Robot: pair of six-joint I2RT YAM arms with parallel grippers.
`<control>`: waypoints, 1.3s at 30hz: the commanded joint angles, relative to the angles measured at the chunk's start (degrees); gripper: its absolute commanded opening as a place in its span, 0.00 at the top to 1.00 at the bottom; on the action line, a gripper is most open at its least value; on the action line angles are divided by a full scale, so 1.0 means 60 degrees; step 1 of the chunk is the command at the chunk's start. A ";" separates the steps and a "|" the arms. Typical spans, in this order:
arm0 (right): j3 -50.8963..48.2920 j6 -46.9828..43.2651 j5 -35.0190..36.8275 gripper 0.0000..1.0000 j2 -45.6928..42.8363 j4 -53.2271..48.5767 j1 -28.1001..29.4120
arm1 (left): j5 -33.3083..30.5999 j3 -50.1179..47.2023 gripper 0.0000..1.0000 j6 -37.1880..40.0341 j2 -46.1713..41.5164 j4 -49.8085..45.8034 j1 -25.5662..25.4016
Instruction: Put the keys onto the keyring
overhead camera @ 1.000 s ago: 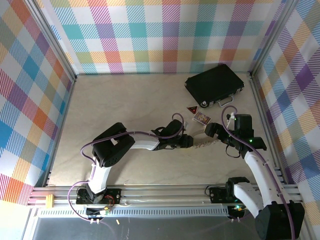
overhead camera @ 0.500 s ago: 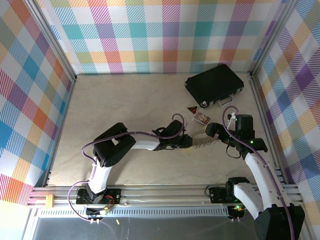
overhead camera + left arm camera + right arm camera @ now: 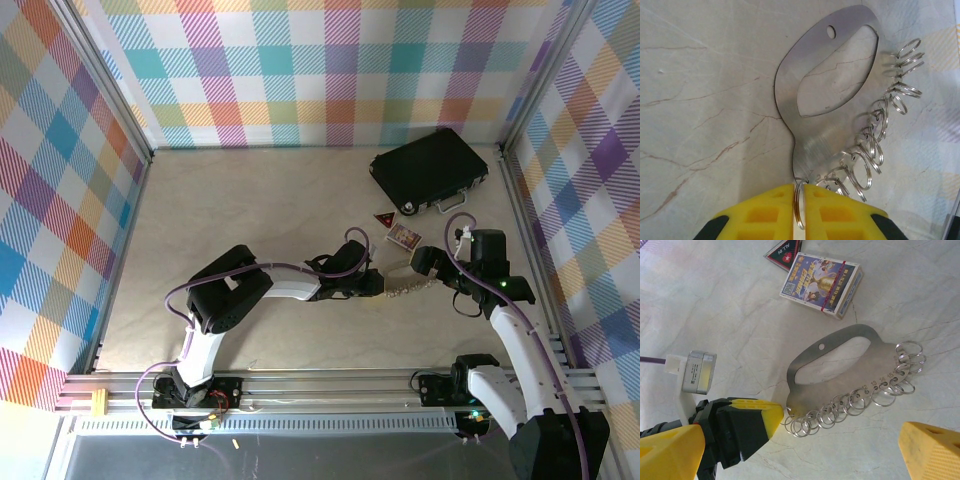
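My left tool point(image 3: 800, 192) has just pinched the end keyring point(image 3: 798, 205) on the metal plate point(image 3: 810, 145) lying on the tabletop point(image 3: 700, 100). My right tool point(image 3: 800, 445) stays wide open. I think the ring is held ready.

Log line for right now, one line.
left fingers: shut on ring at plate end | right fingers: open, beside plate | card box: apart from plate

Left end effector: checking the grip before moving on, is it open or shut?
Shut: the left end effector pinches a ring at the plate corner.
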 commanded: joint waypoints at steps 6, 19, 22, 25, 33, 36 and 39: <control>-0.0064 -0.0170 0.0079 0.01 -0.0170 -0.0158 -0.0065 | -0.0051 0.0290 0.91 0.0031 0.0108 -0.0168 -0.0093; -0.0076 -0.0235 0.0192 0.01 -0.0318 -0.0163 -0.0067 | -0.0041 0.0293 1.00 0.0263 -0.0133 -0.0296 -0.0090; -0.0056 -0.0238 0.0135 0.01 -0.0325 -0.0232 -0.0074 | -0.0005 0.0239 1.00 0.0598 -0.0378 -0.0315 -0.0079; -0.0010 -0.0233 -0.0003 0.01 -0.0372 -0.0271 -0.0073 | 0.0173 0.0074 1.00 0.1164 -0.0817 -0.0243 -0.0082; 0.0204 -0.0094 -0.1310 0.01 -0.0638 -0.0246 -0.0065 | 0.0213 -0.0340 1.00 0.2929 -0.2356 -0.0900 -0.0079; 0.0215 0.0049 -0.2328 0.01 -0.0923 0.0140 -0.0061 | -0.0088 -0.0476 1.00 0.3704 -0.3091 -0.1452 -0.0079; 0.0068 0.0474 -0.3611 0.00 -0.1447 0.1056 -0.0052 | -0.0337 -0.0666 1.00 0.4482 -0.3898 -0.1880 -0.0080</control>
